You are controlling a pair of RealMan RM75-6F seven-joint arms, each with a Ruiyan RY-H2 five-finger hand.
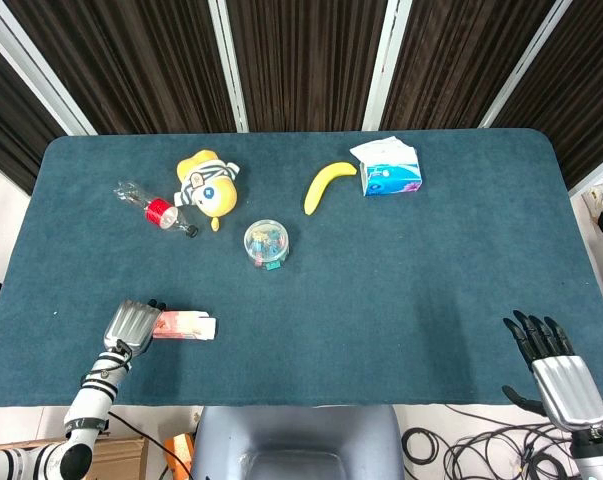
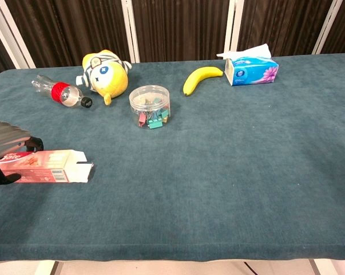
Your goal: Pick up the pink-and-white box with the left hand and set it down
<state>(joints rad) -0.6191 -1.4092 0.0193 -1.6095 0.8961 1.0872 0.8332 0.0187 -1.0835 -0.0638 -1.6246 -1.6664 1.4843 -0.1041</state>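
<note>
yellow banana, pink-and-white box, seemingly red-labelled bottle

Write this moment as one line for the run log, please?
left hand: gripping pink-and-white box | box: lying on table | right hand: open, idle

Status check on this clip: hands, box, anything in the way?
Left hand around the end of the pink-and-white box, box on the table. Right hand open, idle at near edge. Nothing near the box.

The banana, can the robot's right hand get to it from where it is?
Probably yes. The right hand sits open near the table's front edge, and bare cloth lies between it and the banana. How far it stretches, I can't tell.
</note>
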